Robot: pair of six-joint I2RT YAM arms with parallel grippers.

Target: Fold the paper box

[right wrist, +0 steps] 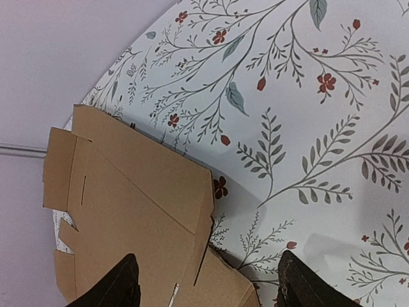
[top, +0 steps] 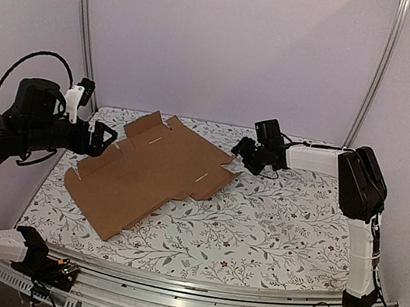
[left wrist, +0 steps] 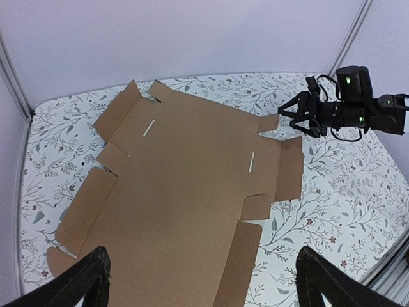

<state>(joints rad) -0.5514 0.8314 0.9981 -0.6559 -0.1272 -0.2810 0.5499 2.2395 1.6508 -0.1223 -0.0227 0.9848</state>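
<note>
With my left tool (top: 108, 140) and right tool (left wrist: 287, 119) both spread apart, flanking the paper box (top: 154, 173) lying flat far-left on the surface (top: 286, 230), a one-sided push could skid it away.

You get no readable text, label, brand or number anywhere. The paper box (top: 154, 173) is plain brown cardboard; the table cover (top: 279, 229) carries only a floral print.
</note>
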